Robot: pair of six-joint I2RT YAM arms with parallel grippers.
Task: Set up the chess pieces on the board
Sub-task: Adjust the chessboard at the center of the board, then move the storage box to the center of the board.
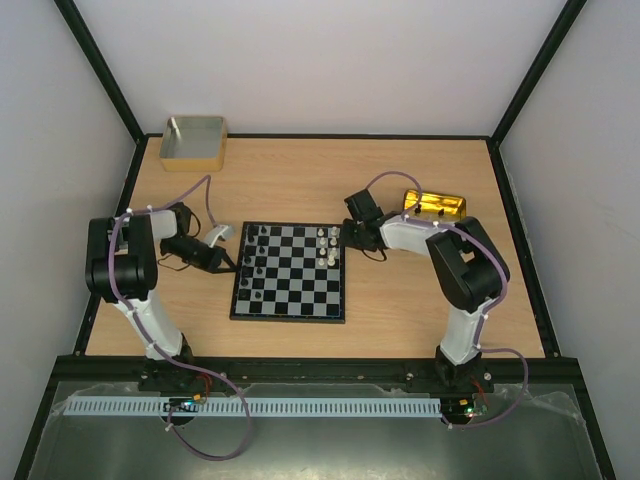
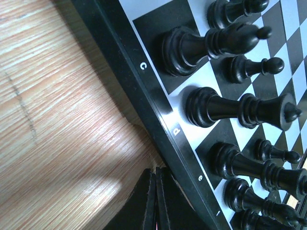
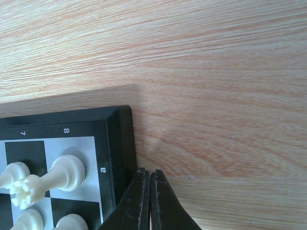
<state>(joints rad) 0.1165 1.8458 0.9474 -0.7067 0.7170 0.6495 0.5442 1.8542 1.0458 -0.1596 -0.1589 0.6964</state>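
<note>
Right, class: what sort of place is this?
Probably a robot test cell: left arm and right arm bolted to a wooden table, plain walls in a black frame, a chessboard as the exercise.

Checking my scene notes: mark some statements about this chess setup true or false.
1. The left gripper and right gripper are shut, empty. True.
2. The black pieces stand on the board's right side. False: on its left; the white pieces are right.
3. The gold tin sits on the board. False: it lies on the table.
4. The grey box is at the table's far left corner. True.
</note>
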